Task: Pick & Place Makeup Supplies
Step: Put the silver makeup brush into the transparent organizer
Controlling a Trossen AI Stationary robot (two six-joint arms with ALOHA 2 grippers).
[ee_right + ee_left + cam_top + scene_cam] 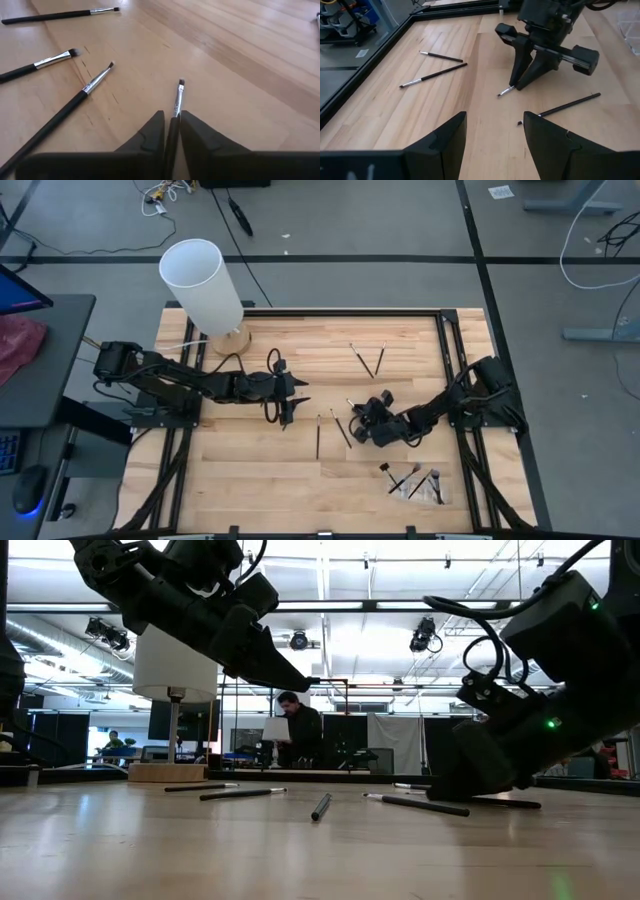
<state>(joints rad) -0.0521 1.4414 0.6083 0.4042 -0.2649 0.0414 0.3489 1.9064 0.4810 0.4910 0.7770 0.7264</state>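
Observation:
Thin dark makeup brushes lie flat on the wooden table: two in a V toward the far edge, two [318,436] near the middle, and several [412,479] near the near right corner. My right gripper [356,423] reaches in from the right, low over the table, and is shut on one brush [178,97]. My left gripper [297,405] hovers open above the table to its left. In the left wrist view its fingers [495,122] stand apart, facing the right gripper [520,85]. My right gripper pinches one brush between its two fingers [150,132], which close on the handle just behind the pale ferrule [176,105]. The ferrule and bristle tip [181,81] stick out forward past the fingertips. The fingers slant down from the table's right. The tip [501,93] is at the table surface.
A tall white cylinder [205,285] stands on a wooden base at the far left corner. Black frame rails [445,370] run along the table's edges. Loose brushes [433,76] lie beyond the left gripper, and another [562,105] lies beside the right gripper. A person [298,730] stands in the room beyond.

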